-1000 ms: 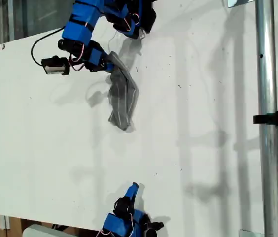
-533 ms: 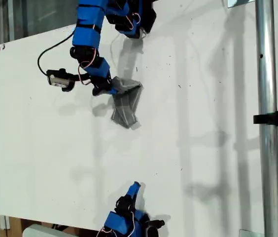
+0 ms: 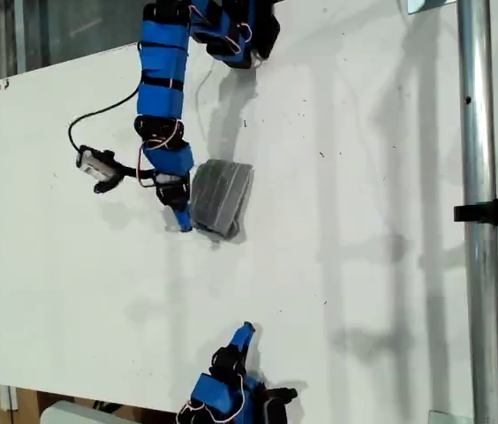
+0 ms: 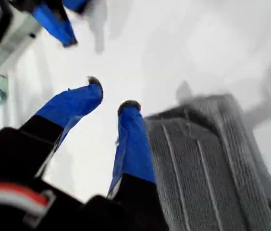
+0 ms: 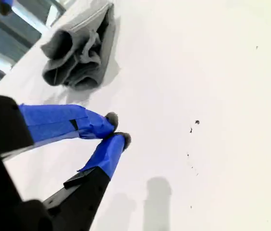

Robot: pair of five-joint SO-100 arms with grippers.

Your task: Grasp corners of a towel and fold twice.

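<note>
Grey striped soft cloth towel (image 3: 221, 198), folded into a compact oblong on the white surface (image 3: 364, 265).
Long axis runs toward the exterior view's top; first tool (image 4: 110, 96) beside it, tips apart, empty; second tool (image 5: 115, 129) well apart, tips together.

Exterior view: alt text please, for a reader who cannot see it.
A folded grey striped towel lies on a white table, with my first pincer open and empty right beside it. My second pincer waits apart at the view's bottom edge.
</note>
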